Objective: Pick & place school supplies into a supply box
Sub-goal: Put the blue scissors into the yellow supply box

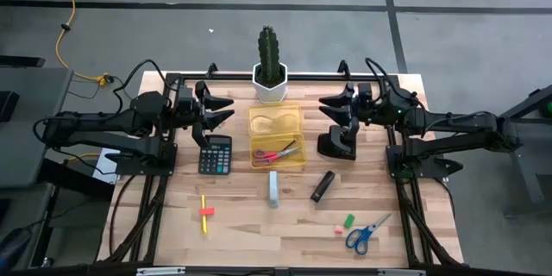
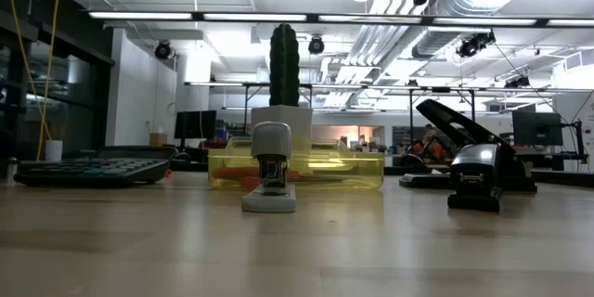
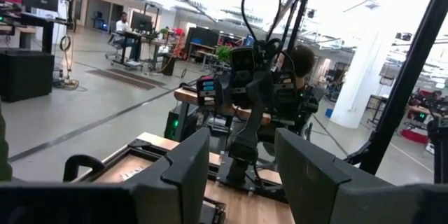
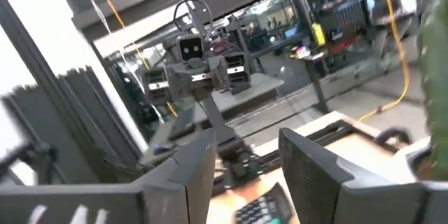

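**Both arms parked high at the back, one pair of scissors in the box**

Your supply box (image 1: 276, 138) sits centre-back on the table (image 1: 250, 237), just in front of the cactus pot (image 1: 270, 86). The red-handled scissors (image 1: 278, 153) lie inside it, at the end nearest the front edge.

Loose supplies, all well forward of the box:
- yellow pencil (image 1: 205, 214) with an orange piece across it, front left
- green eraser (image 1: 348, 221) and pink eraser (image 1: 339, 231), front right, close together
- blue-handled scissors (image 1: 366, 234) just beside those erasers, toward the right edge

Clutter you have to work around:
- black calculator (image 1: 216, 154) immediately left of the box
- grey stapler (image 1: 273, 189) just in front of the box, between it and the front supplies
- black stapler (image 1: 323, 185) to the right of that one
- black hole punch (image 1: 336, 142) right of the box

Left gripper (image 1: 220, 112) hangs above the back-left of the table, over the calculator's far end, pointing inward, fingers (image 3: 187, 175) apart and holding nothing. Right gripper (image 1: 332, 108) mirrors it over the hole punch, fingers (image 4: 192, 171) also parted and empty. Each flanks the box at its back corners; neither touches anything on the table.
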